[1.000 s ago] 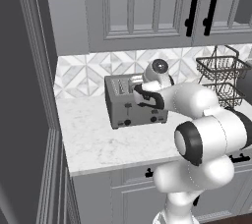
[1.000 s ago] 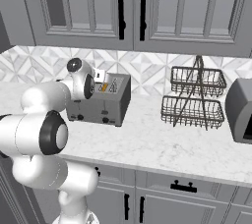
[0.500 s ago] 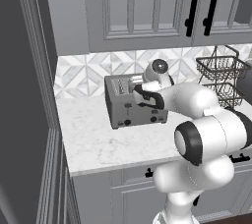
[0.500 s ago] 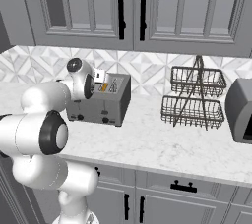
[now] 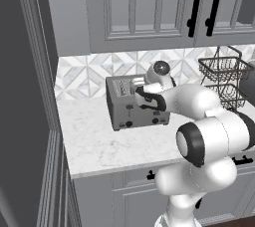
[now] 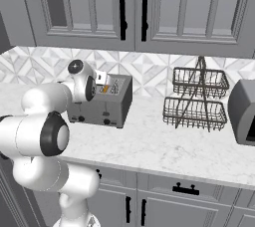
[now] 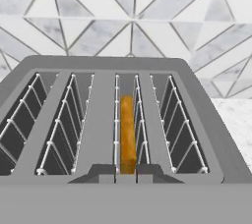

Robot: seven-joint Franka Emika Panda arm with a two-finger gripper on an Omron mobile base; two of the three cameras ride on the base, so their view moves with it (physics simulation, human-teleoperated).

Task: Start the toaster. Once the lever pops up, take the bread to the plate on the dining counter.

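The grey four-slot toaster point(image 5: 124, 114) point(image 6: 107, 109) stands on the marble worktop against the tiled wall. My gripper point(image 5: 139, 93) point(image 6: 103, 82) hovers just over its top, toward its right half. In the hand view I look down along the toaster point(image 7: 103, 66) and see the bread point(image 7: 127, 134) standing on edge, sunk in the third slot from the left. My gripper point(image 7: 126, 171) sits in line with that slot, its tips a little apart and open, with nothing between them. The plate and the dining counter are out of view.
A two-tier wire basket point(image 5: 224, 79) point(image 6: 196, 99) stands to the right of the toaster. A grey appliance point(image 6: 244, 111) sits at the far right. Upper cabinets point(image 6: 134, 7) hang close above. A tall dark panel point(image 5: 25, 96) bounds the worktop's left end.
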